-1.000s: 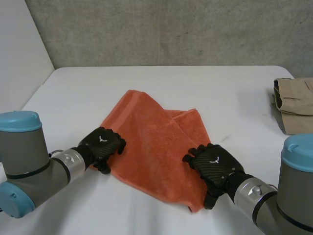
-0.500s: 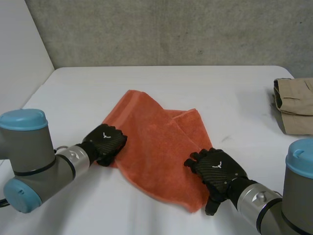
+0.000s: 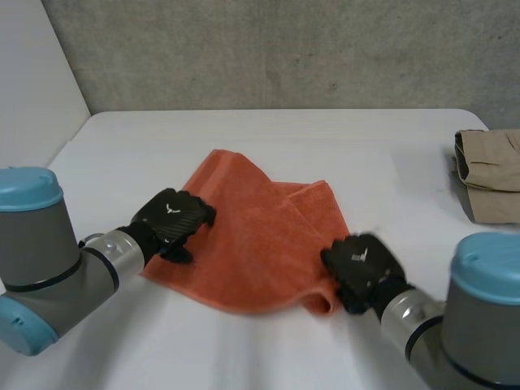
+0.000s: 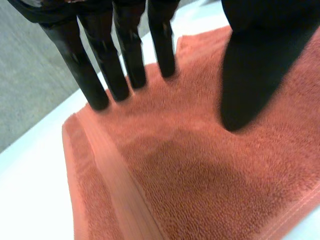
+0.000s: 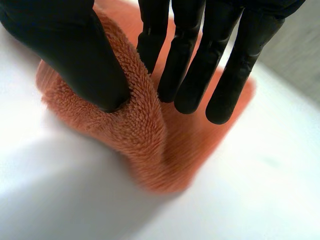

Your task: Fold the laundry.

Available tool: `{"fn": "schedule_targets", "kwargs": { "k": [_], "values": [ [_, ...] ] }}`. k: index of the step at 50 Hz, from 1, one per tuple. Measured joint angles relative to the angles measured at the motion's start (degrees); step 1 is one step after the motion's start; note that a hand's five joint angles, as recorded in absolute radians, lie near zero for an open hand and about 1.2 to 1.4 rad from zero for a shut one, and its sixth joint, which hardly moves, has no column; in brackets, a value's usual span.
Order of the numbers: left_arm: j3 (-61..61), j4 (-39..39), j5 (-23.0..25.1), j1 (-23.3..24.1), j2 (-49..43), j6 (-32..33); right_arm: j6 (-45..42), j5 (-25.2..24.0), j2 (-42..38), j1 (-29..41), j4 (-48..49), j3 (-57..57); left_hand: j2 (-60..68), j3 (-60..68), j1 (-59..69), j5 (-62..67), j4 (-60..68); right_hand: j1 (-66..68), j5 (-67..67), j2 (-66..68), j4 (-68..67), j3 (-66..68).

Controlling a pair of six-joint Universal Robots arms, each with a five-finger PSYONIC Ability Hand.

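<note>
Towel [image 3: 260, 236], orange terry, lies spread in the middle of the white surface [image 3: 284, 138], with a folded beige garment [image 3: 491, 175] well apart at the far right edge. The left hand [image 3: 172, 218] hovers just above the towel's left edge; its wrist view shows straight fingers [image 4: 130, 55] held above the cloth [image 4: 190, 170], gripping nothing. It has lifted a little since half a second ago. The right hand [image 3: 361, 264] is at the near right corner, pinching a bunched fold [image 5: 135, 135] between thumb [image 5: 75, 50] and fingers [image 5: 185, 60]. That corner, which earlier pointed toward the robot, is now drawn up into a lump.
</note>
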State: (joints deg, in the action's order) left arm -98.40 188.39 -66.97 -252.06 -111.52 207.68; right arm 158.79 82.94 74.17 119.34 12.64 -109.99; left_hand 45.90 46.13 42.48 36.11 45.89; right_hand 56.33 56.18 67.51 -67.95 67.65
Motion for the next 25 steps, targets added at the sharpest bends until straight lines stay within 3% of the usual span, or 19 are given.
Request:
{"fn": "schedule_targets", "kwargs": {
  "k": [1, 2, 3, 12, 25],
  "values": [
    [-0.6, -0.2, 0.0, 0.2, 1.3, -0.2, -0.4, 0.1, 2.2, -0.3, 0.1, 0.3, 0.0, 0.0, 0.0, 0.0, 0.0, 0.0, 0.0, 0.0, 0.0, 0.0],
    [-1.1, -0.4, 0.1, 0.3, 2.2, -0.3, -0.7, 0.0, 3.5, -0.6, 0.1, 0.6, -24.9, -24.6, -25.1, -25.2, -25.0, 0.0, 0.0, 0.0, 0.0, 0.0],
    [-1.5, -0.6, 0.1, 0.5, 3.0, -0.4, -1.1, -0.1, 4.8, -0.9, 0.1, 0.8, -28.4, -28.0, -27.3, -28.6, -28.4, 0.0, 0.0, 0.0, 0.0, 0.0],
    [-6.1, -3.3, 0.2, 1.0, 8.1, -3.7, -4.7, -3.0, 9.5, -4.7, -2.1, 3.5, -30.1, -30.3, -27.4, -30.9, -30.3, 0.0, 0.0, 0.0, 0.0, 0.0],
    [-5.4, -3.3, -1.2, 1.3, 3.8, -9.0, -3.8, -4.4, 10.6, -4.4, -4.3, 7.0, -30.1, -30.3, -27.4, -30.9, -30.3, 0.0, 0.0, 0.0, -0.1, 0.0]
  ]
}}
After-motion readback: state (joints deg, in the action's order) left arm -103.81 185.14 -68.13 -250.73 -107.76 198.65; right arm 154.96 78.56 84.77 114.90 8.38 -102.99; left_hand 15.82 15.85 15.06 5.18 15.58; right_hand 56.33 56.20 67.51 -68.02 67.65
